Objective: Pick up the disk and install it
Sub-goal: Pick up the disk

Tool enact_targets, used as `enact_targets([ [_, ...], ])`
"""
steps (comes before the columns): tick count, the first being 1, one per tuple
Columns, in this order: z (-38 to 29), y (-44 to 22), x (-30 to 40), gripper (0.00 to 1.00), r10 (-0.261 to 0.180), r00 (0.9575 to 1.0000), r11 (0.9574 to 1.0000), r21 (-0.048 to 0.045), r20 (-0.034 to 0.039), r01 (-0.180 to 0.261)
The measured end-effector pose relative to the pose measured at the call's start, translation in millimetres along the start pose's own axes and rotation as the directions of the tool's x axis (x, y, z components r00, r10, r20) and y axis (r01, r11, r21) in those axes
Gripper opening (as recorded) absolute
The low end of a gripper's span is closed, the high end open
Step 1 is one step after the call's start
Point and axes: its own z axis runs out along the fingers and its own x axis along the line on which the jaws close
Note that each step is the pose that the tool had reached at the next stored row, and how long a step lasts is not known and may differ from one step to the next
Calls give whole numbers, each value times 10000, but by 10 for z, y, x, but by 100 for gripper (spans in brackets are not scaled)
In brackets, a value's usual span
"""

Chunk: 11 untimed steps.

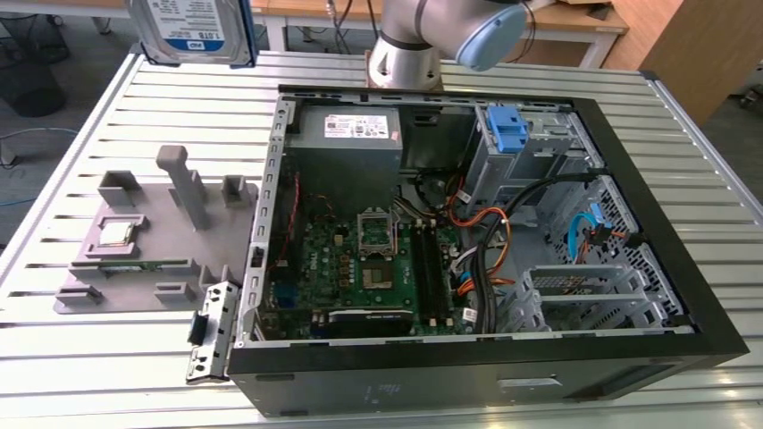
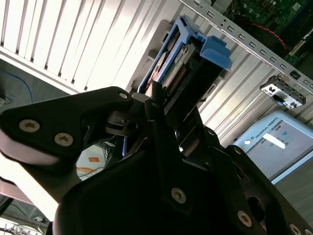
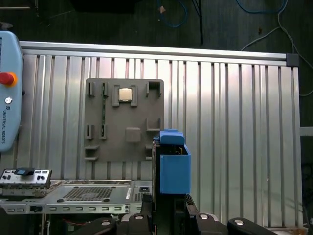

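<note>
The end effector (image 2: 166, 105) is clamped on one short end of the disk (image 2: 178, 56), which stands out straight from its fingers, blue bracket wrapped round the edges. In the exterior view the disk (image 1: 197, 31) hangs label-out, well above the table (image 1: 96, 357) and off every surface. In the first wrist view the tray (image 3: 124, 120) of grey part holders lies well below the end effector, out past the disk's free end. The open case (image 1: 477, 232) sits off to one side, apart from the disk. It has a blue latch (image 1: 507, 130) at its drive cage.

The disk looks to be a stiff, dense metal block, heavy for its size, with smooth sides that could slip under a light squeeze. The plastic bracket probably flexes a little. The circuit-board face and the connector end are likely the fragile parts. The best hold is probably across the hard metal edges or bracket rails, firm and square, never on the board or connector.
</note>
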Motion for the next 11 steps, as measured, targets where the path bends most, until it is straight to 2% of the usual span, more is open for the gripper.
enact_targets([
  [11,-9,-193,1,35,0,10000,10000,0,0,0],
])
